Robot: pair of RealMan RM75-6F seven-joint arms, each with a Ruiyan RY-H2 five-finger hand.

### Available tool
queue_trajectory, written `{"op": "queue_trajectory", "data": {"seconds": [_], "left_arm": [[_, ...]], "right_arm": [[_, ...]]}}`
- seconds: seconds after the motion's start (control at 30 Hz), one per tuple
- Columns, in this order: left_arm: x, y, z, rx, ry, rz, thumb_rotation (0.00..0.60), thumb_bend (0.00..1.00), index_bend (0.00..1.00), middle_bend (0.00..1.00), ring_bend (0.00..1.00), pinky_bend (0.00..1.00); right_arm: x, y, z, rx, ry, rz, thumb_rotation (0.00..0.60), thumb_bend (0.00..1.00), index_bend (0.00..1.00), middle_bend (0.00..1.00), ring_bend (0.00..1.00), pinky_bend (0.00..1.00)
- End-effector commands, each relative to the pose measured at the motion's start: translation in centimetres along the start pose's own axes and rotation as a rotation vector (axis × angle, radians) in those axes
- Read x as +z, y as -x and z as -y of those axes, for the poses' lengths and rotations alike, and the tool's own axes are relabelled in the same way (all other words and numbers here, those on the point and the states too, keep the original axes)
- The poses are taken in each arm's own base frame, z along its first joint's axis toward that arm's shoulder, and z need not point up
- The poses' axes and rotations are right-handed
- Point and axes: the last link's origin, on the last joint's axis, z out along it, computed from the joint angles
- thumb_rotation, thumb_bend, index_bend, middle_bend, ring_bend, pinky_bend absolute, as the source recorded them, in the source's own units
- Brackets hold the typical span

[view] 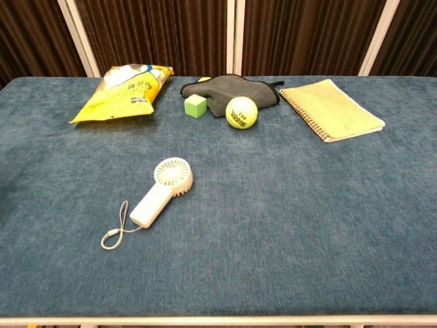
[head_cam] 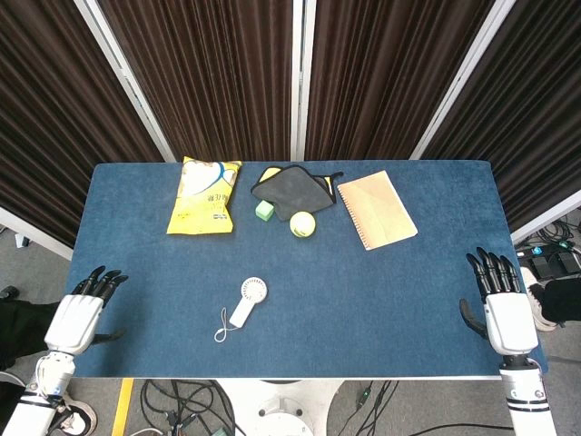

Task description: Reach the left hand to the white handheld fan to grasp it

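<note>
The white handheld fan lies flat near the front middle of the blue table, head toward the back, wrist cord trailing to the front left. The chest view shows the fan left of centre. My left hand hovers at the table's front left corner, well left of the fan, fingers extended and holding nothing. At the front right edge, my right hand is likewise empty with fingers spread. Neither hand appears in the chest view.
Along the back sit a yellow snack bag, a dark grey cloth, a small green cube, a tennis ball and a tan spiral notebook. The blue table has dark curtains behind it.
</note>
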Motion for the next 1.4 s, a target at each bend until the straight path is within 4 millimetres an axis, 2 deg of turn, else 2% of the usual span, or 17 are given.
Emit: {"op": "queue_trajectory", "data": {"seconds": [0.03, 0.4, 0.47, 0.5, 0.53, 0.57, 0.6, 0.63, 0.67, 0.73, 0.93, 1.2, 1.4], "left_arm": [[-0.1, 0.0, 0.0, -0.001, 0.000, -0.002, 0.600, 0.00, 0.16, 0.12, 0.02, 0.23], [0.1, 0.0, -1.0, -0.007, 0.055, -0.016, 0.600, 0.00, 0.16, 0.12, 0.02, 0.23], [0.2, 0.0, -1.4, -0.016, 0.081, -0.021, 0.600, 0.00, 0.16, 0.14, 0.05, 0.25], [0.3, -0.1, -1.6, -0.007, 0.097, -0.040, 0.600, 0.01, 0.16, 0.19, 0.12, 0.31], [0.4, -0.2, -1.8, 0.005, 0.107, -0.058, 0.600, 0.04, 0.16, 0.28, 0.24, 0.41], [0.6, -0.2, -2.1, 0.022, 0.119, -0.080, 0.600, 0.08, 0.16, 0.40, 0.38, 0.53], [0.8, -0.1, -2.4, 0.026, 0.128, -0.087, 0.600, 0.12, 0.16, 0.49, 0.48, 0.60], [0.9, 0.1, -2.7, 0.025, 0.132, -0.084, 0.600, 0.19, 0.16, 0.63, 0.62, 0.71], [1.0, 0.2, -2.9, 0.026, 0.136, -0.078, 0.600, 0.25, 0.16, 0.72, 0.70, 0.77], [1.1, 0.4, -3.4, 0.045, 0.149, -0.062, 0.600, 0.32, 0.18, 0.79, 0.77, 0.81], [1.5, 1.0, -4.9, 0.031, 0.206, 0.001, 0.600, 0.36, 0.19, 0.81, 0.80, 0.82], [2.6, 2.4, -8.9, 0.082, 0.366, 0.084, 0.600, 0.37, 0.18, 0.81, 0.81, 0.82], [3.5, 3.5, -10.7, 0.097, 0.418, 0.142, 0.600, 0.37, 0.18, 0.81, 0.81, 0.82]], "right_arm": [[0.0, 0.0, 0.0, -0.005, -0.003, 0.002, 0.600, 0.32, 0.00, 0.00, 0.00, 0.00], [0.3, -0.2, -0.4, 0.003, -0.005, -0.016, 0.600, 0.33, 0.00, 0.00, 0.00, 0.00], [0.4, -0.2, -0.4, 0.008, -0.001, -0.016, 0.600, 0.33, 0.00, 0.00, 0.00, 0.00], [0.5, -0.3, -0.4, 0.012, 0.002, -0.016, 0.600, 0.33, 0.00, 0.00, 0.00, 0.00], [0.5, -0.3, -0.4, 0.015, 0.002, -0.017, 0.600, 0.33, 0.00, 0.00, 0.00, 0.00], [0.6, -0.4, -0.3, 0.016, 0.001, -0.019, 0.600, 0.33, 0.00, 0.00, 0.00, 0.00], [0.6, -0.5, -0.3, 0.018, 0.000, -0.022, 0.600, 0.33, 0.00, 0.00, 0.00, 0.00], [0.6, -0.5, -0.2, 0.021, -0.001, -0.024, 0.600, 0.33, 0.00, 0.00, 0.00, 0.00], [0.6, -0.6, -0.2, 0.023, -0.001, -0.026, 0.600, 0.33, 0.00, 0.00, 0.00, 0.00], [0.4, -0.6, 0.0, 0.024, -0.006, -0.022, 0.600, 0.33, 0.00, 0.00, 0.00, 0.00], [1.0, -1.2, 0.4, 0.019, -0.019, -0.031, 0.600, 0.33, 0.00, 0.00, 0.00, 0.00], [1.1, -1.0, 0.5, 0.030, -0.006, -0.018, 0.600, 0.33, 0.00, 0.00, 0.00, 0.00], [1.3, -1.4, 0.4, 0.035, -0.006, -0.028, 0.600, 0.33, 0.00, 0.00, 0.00, 0.00]]}}
